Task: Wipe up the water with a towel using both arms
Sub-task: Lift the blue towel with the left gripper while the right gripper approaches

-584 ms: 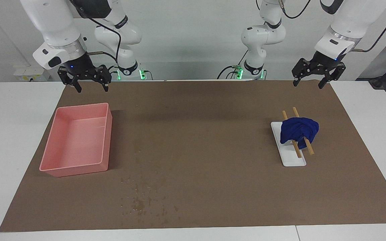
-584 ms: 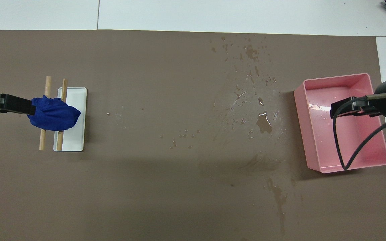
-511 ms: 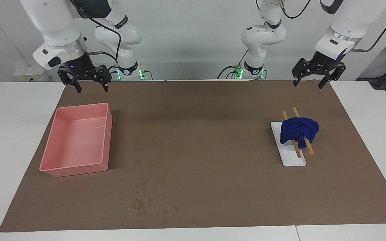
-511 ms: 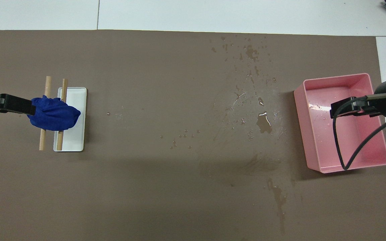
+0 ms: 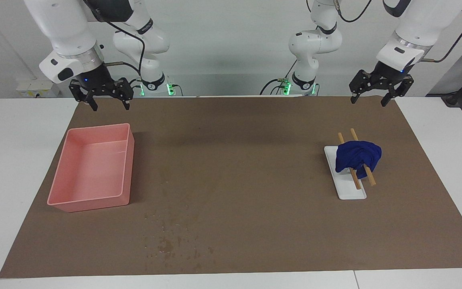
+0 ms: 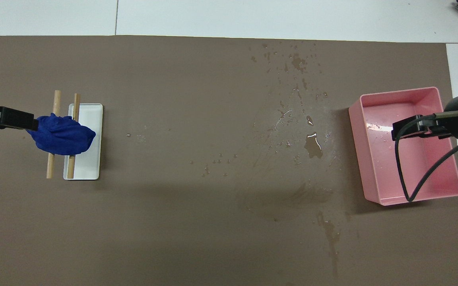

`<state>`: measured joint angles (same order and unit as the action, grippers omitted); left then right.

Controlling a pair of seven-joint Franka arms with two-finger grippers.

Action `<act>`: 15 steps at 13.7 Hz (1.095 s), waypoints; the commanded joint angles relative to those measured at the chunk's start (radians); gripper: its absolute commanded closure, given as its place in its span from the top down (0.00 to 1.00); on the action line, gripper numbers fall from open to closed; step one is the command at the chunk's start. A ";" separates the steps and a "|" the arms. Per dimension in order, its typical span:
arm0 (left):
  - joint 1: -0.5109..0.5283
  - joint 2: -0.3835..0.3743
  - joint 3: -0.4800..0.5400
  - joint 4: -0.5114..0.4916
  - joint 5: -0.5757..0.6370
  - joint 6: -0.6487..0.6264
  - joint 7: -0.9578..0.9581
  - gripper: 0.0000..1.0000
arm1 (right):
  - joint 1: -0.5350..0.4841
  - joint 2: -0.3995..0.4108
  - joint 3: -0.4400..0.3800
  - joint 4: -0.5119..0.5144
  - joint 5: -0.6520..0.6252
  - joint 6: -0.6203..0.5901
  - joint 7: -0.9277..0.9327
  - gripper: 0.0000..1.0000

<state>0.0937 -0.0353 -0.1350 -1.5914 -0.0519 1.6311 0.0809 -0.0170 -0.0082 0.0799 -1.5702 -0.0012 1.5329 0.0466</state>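
Bright, even overhead light; sharp focus, soft shadows, water [image 6: 313, 145] glinting.

A robotics lab: two white arms [image 5: 70, 36] at a white table [image 5: 14, 160] with a brown mat

**Two cams, half a turn apart**

The facing cam sits high across the table, looking at the robots, so both arm bases land at 12 o'clock and the whole brown mat [image 5: 239, 180] fits in from pretty far back. The overhead cam hangs above the robots' end, aimed forward and steeply down, a bit tighter. Both catch the pink bin [image 5: 90, 168] [image 6: 408, 147]: 9 o'clock in one, 3 o'clock in the other.
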 commanded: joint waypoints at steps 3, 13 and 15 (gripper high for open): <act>0.104 0.014 -0.003 -0.215 0.018 0.321 -0.130 1.00 | -0.006 -0.009 0.004 -0.011 0.021 -0.016 0.001 1.00; 0.113 0.026 -0.005 -0.496 0.018 0.593 -0.438 0.23 | 0.008 -0.111 0.008 -0.223 0.302 0.096 0.412 1.00; 0.115 0.028 -0.005 -0.495 0.020 0.592 -0.422 0.00 | 0.011 -0.128 0.012 -0.260 0.369 0.140 0.511 1.00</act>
<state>0.2133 0.0160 -0.1422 -2.0577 -0.0504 2.2029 -0.3326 -0.0028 -0.0835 0.0862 -1.7530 0.3057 1.6167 0.4745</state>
